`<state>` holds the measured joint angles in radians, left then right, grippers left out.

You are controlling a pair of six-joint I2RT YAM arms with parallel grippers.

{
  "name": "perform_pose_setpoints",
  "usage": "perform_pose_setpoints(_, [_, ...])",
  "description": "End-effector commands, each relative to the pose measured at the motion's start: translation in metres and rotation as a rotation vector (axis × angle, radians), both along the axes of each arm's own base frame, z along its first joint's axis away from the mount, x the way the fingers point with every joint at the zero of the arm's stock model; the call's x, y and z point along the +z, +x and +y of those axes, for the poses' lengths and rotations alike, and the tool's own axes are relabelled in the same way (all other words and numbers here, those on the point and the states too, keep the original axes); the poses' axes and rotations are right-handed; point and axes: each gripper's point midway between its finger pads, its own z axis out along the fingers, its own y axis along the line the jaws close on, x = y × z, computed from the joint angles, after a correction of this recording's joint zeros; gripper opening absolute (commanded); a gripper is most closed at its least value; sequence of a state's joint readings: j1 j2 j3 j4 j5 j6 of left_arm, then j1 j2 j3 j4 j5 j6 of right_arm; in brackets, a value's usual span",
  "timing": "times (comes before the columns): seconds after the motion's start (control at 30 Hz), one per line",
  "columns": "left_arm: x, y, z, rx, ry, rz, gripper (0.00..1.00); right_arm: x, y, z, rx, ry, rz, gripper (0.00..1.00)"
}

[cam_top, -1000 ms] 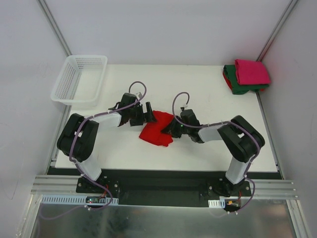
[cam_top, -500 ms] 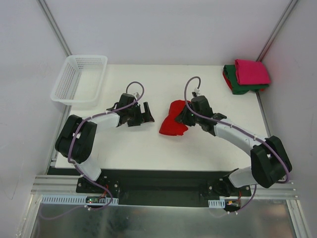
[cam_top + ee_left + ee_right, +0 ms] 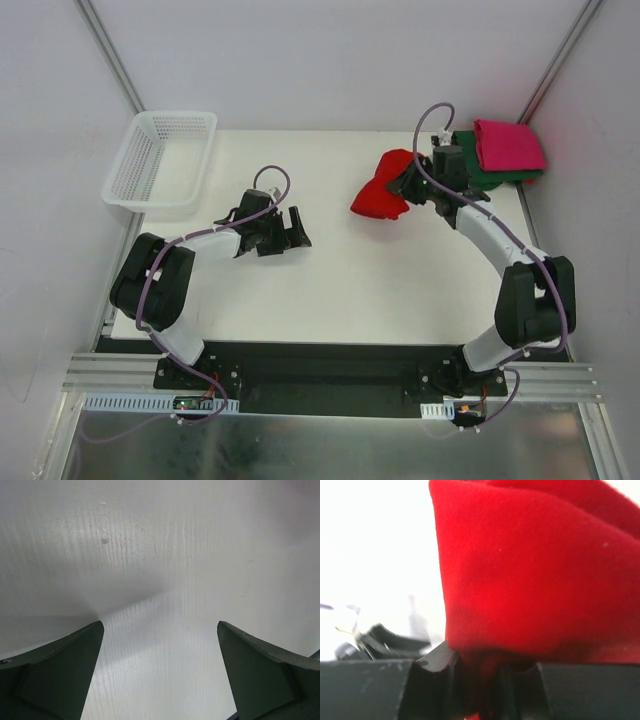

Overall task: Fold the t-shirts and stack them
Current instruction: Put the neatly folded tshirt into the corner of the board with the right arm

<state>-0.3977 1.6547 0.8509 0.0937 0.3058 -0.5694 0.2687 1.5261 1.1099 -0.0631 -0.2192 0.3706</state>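
Observation:
My right gripper [image 3: 408,183] is shut on the folded red t-shirt [image 3: 382,190], holding it above the table just left of the stack at the back right. In the right wrist view the red t-shirt [image 3: 535,575] fills most of the frame and bunches between the jaws of my right gripper [image 3: 492,680]. The stack has the magenta-pink t-shirt [image 3: 508,144] lying on the dark green t-shirt [image 3: 478,172]. My left gripper [image 3: 297,228] stands open over bare table at centre left. The left wrist view shows my left gripper [image 3: 160,645] with nothing between its fingers.
A white mesh basket [image 3: 160,160] sits at the back left corner, partly overhanging the table's [image 3: 330,300] left edge. The enclosure's walls rise close behind and beside the table.
My right arm has carried the red t-shirt from the table's centre up and to the right, toward the stack. My left gripper stayed wide open at centre left.

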Motion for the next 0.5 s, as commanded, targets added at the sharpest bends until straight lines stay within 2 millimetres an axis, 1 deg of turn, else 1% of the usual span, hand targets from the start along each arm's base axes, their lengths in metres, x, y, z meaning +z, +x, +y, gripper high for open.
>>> perform_pose_setpoints(0.0, [-0.01, -0.012, 0.008, 0.022, 0.019, 0.05, 0.99, 0.072, 0.064, -0.016, 0.021, 0.097, -0.223, 0.01])
perform_pose_setpoints(0.07, [-0.011, -0.011, 0.007, 0.022, 0.012, 0.057, 0.99, 0.101, 0.09, -0.026, -0.009, 0.164, -0.293, 0.01])
perform_pose_setpoints(0.1, [-0.012, -0.012, 0.006, 0.019, 0.007, 0.066, 0.99, 0.092, 0.107, -0.042, -0.032, 0.197, -0.276, 0.01])
perform_pose_setpoints(0.13, [-0.012, -0.012, 0.005, 0.016, 0.003, 0.066, 0.99, 0.112, 0.121, -0.051, -0.039, 0.228, -0.322, 0.01])
perform_pose_setpoints(0.17, [-0.012, -0.013, 0.004, 0.015, -0.001, 0.071, 0.99, 0.125, 0.133, -0.057, -0.042, 0.258, -0.375, 0.01])
perform_pose_setpoints(0.2, [-0.013, -0.014, 0.004, 0.014, -0.002, 0.077, 0.99, 0.129, 0.142, -0.064, -0.053, 0.313, -0.375, 0.01])
perform_pose_setpoints(0.23, [-0.014, -0.014, 0.004, 0.017, -0.003, 0.08, 0.99, 0.14, 0.162, -0.078, -0.07, 0.331, -0.42, 0.01])
perform_pose_setpoints(0.27, [-0.014, -0.015, 0.004, 0.017, -0.004, 0.082, 0.99, 0.142, 0.172, -0.092, -0.093, 0.353, -0.432, 0.01])
perform_pose_setpoints(0.3, [-0.014, -0.015, 0.004, 0.017, -0.01, 0.086, 0.99, 0.149, 0.18, -0.097, -0.099, 0.393, -0.441, 0.01])
perform_pose_setpoints(0.33, [-0.014, -0.016, 0.003, 0.016, -0.012, 0.089, 0.99, 0.154, 0.194, -0.106, -0.11, 0.414, -0.478, 0.01])
perform_pose_setpoints(0.37, [-0.015, -0.016, 0.002, 0.016, -0.015, 0.095, 0.99, 0.159, 0.203, -0.121, -0.144, 0.424, -0.501, 0.01])
perform_pose_setpoints(0.4, [-0.015, -0.017, 0.001, 0.01, -0.023, 0.101, 0.99, 0.163, 0.209, -0.129, -0.169, 0.453, -0.512, 0.01])
perform_pose_setpoints(0.43, [-0.013, -0.015, -0.001, 0.007, -0.028, 0.098, 0.99, 0.156, 0.219, -0.137, -0.191, 0.461, -0.52, 0.01])
perform_pose_setpoints(0.47, [-0.014, -0.015, -0.001, 0.007, -0.029, 0.104, 0.99, 0.172, 0.226, -0.153, -0.226, 0.465, -0.565, 0.01])
